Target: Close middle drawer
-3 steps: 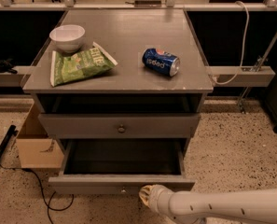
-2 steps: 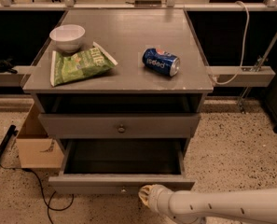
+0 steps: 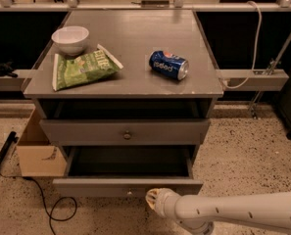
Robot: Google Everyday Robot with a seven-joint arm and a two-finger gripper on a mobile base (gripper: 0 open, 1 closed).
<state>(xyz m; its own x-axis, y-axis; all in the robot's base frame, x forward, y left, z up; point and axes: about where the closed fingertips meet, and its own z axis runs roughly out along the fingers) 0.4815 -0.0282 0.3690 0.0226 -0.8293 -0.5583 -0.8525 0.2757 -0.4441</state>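
The middle drawer [image 3: 128, 186] is pulled far out of the grey cabinet. Its long shallow box is empty, and its small knob [image 3: 129, 193] sits at the centre of the flat front. The upper drawer [image 3: 125, 131], with a darker round knob, sits above it and sticks out only slightly. The lowest drawer is hidden under the open one. My gripper [image 3: 152, 199] is at the end of the white arm that comes in from the lower right. It is low in front of the middle drawer's front, just right of the knob.
On the cabinet top [image 3: 135, 77] are a white bowl [image 3: 70, 39], a green chip bag [image 3: 81, 68] and a blue soda can [image 3: 168, 65] on its side. A cardboard box [image 3: 37, 153] and black cables [image 3: 52, 204] lie on the floor at left. A white rail [image 3: 255, 80] runs at right.
The tip of my arm has edged slightly left and up toward the drawer front. The drawer itself has moved slightly inward.
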